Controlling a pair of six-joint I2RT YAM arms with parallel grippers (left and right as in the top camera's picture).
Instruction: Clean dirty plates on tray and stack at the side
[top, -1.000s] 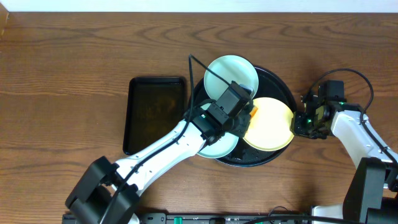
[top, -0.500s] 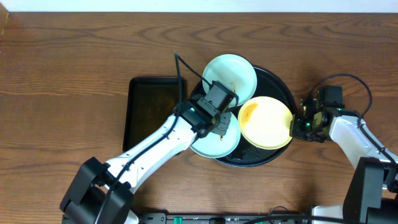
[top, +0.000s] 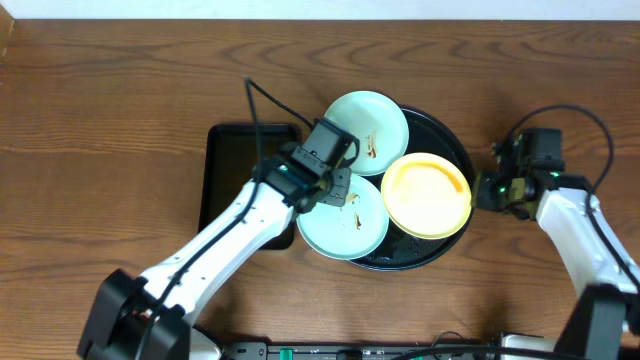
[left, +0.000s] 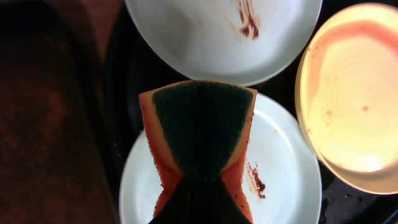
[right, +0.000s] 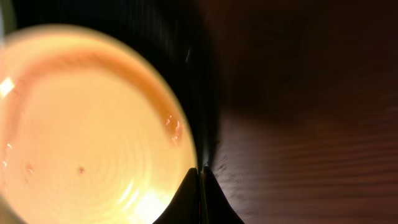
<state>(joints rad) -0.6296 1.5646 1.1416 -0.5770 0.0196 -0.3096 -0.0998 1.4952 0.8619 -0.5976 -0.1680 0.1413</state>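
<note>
The round black tray (top: 455, 145) holds three plates. A mint plate (top: 385, 110) with a brown smear lies at its back left, also in the left wrist view (left: 205, 37). A second smeared mint plate (top: 365, 235) lies at front left (left: 280, 180). The yellow plate (top: 427, 195) lies at right (left: 354, 99) (right: 81, 124). My left gripper (top: 335, 185) is shut on an orange sponge with a dark green pad (left: 202, 130), held over the front mint plate. My right gripper (top: 490, 192) is shut on nothing at the tray's right rim (right: 205, 124), its fingertips (right: 200, 173) beside the yellow plate.
A smaller rectangular black tray (top: 235, 170) lies left of the round tray, under my left arm. Bare wooden table (top: 120, 100) surrounds both trays. A cable loops above each wrist.
My left gripper moved left with the sponge, off the yellow plate and over the front mint plate. The yellow plate now shows whole. The right gripper stayed at the tray rim.
</note>
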